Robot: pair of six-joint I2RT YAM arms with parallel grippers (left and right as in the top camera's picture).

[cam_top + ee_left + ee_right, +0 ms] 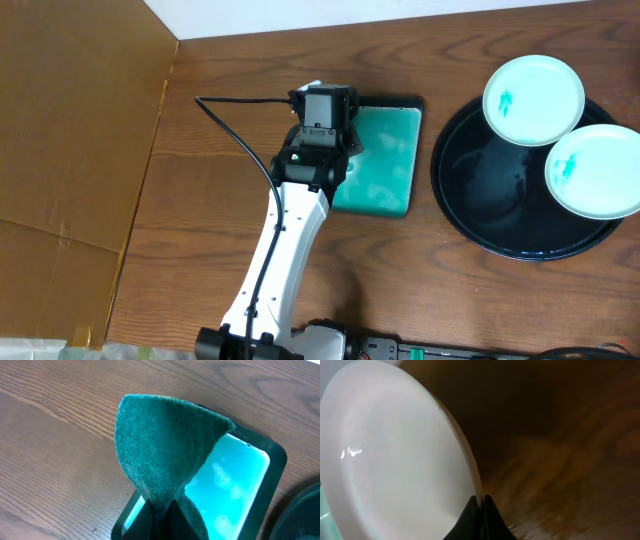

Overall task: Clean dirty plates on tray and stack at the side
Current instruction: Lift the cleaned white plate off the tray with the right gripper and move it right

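Note:
Two white plates with teal smears, one at the back [533,98] and one to the right [600,170], lie on the black round tray [490,190]. My left gripper [162,510] is shut on a teal scrub cloth [165,445] and holds it above the left end of the teal rectangular tray [240,485]. In the overhead view the left wrist [322,105] sits over that tray's left edge. My right gripper [481,502] is shut on the rim of a third white plate [395,460], held tilted over the wood table. The right arm is out of the overhead view.
The teal rectangular tray [385,170] lies between the left arm and the black tray. A brown cardboard sheet [70,150] covers the left side. A black cable [240,130] loops from the left wrist. The black tray's rim shows in the left wrist view [305,505].

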